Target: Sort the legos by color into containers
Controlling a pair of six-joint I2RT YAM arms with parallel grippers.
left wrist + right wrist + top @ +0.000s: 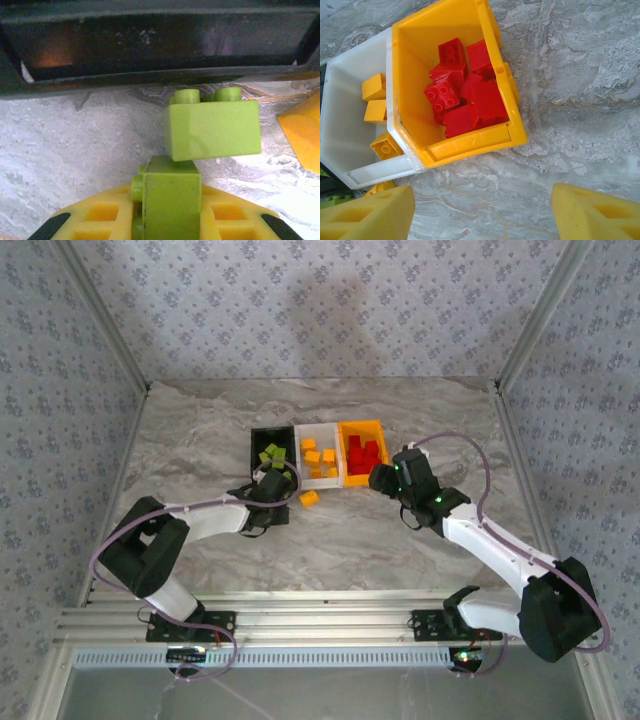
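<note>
1. The left tool (170, 225) is clamped on a lime green brick (172, 192) just before the black bin (150, 45).
2. A second lime green brick (212, 129) touches it on the far side.
3. The right tool (480, 217) stands open and empty above the desk (570, 100) beside the orange-yellow bin (470, 145), which holds red bricks (470, 95).
4. The white bin (340, 115) holds orange-yellow bricks (374, 87); 1 loose orange-yellow brick (309, 499) lies on the desk before it.

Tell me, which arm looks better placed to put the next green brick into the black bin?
Left. The left gripper is shut on a green brick right beside the black bin. The right gripper hangs open and empty by the orange-yellow bin of red bricks.
</note>
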